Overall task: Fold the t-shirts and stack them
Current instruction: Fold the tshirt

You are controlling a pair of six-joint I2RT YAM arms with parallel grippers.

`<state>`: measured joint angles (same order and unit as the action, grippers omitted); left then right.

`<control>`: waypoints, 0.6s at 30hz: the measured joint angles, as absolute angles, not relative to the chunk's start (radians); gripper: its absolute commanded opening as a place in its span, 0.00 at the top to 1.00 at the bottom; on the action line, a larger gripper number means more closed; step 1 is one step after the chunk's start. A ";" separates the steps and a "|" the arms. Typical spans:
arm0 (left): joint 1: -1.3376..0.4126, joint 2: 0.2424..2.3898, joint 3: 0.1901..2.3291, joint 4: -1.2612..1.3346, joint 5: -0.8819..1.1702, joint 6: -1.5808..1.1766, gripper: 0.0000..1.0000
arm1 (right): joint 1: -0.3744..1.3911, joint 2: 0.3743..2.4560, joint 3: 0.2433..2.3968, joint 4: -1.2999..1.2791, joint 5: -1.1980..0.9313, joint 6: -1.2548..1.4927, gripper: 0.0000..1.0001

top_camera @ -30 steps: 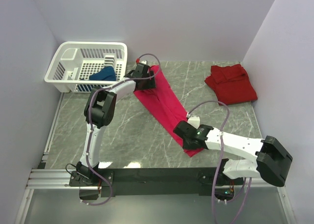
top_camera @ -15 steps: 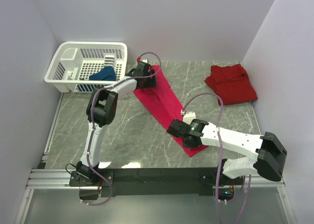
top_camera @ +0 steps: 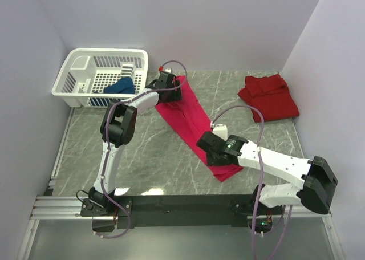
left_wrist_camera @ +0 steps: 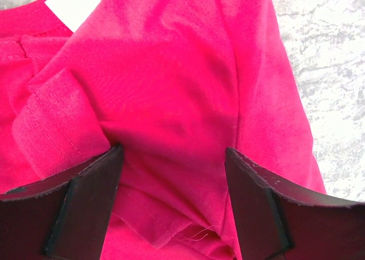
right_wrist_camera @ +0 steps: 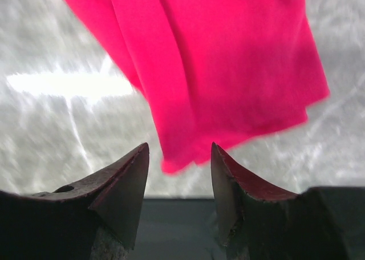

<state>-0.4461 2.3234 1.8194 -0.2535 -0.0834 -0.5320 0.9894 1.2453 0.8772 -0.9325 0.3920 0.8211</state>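
The magenta t-shirt [top_camera: 191, 120] lies folded into a long strip that runs diagonally from the back left toward the front. My left gripper [top_camera: 166, 92] rests at its far end, open, and the left wrist view shows the black fingers [left_wrist_camera: 85, 197] standing wide apart on the magenta cloth [left_wrist_camera: 171, 72] near a hemmed fold. My right gripper [top_camera: 212, 146] hovers over the strip's near part, open and holding nothing. In the right wrist view the shirt's near corner [right_wrist_camera: 228, 72] lies just past the right gripper [right_wrist_camera: 179, 149]. A darker red t-shirt [top_camera: 268, 96] lies folded at the back right. A dark blue t-shirt [top_camera: 120, 88] sits in the basket.
The white lattice basket [top_camera: 85, 72] stands at the back left corner of the grey marble table [top_camera: 142, 151]. Pale walls close in the left, back and right sides. The black base rail [top_camera: 182, 203] runs along the near edge.
My right gripper has opened and let go of the magenta shirt's near end, shifting up along the strip. The near end now lies flat. The left gripper has stayed put.
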 measured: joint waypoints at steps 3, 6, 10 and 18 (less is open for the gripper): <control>-0.447 2.321 1.816 -0.253 -0.094 -0.533 0.21 | 0.928 1.246 0.876 -0.849 0.389 0.793 0.45; -0.446 2.312 1.801 -0.253 -0.106 -0.535 0.20 | 0.852 1.246 0.866 -0.752 0.381 0.759 0.45; -0.445 2.307 1.795 -0.259 -0.112 -0.535 0.20 | 0.762 1.253 0.820 -0.646 0.368 0.717 0.45; -0.441 2.326 1.834 -0.277 -0.104 -0.533 0.20 | 0.744 1.367 0.703 -0.535 0.307 0.714 0.47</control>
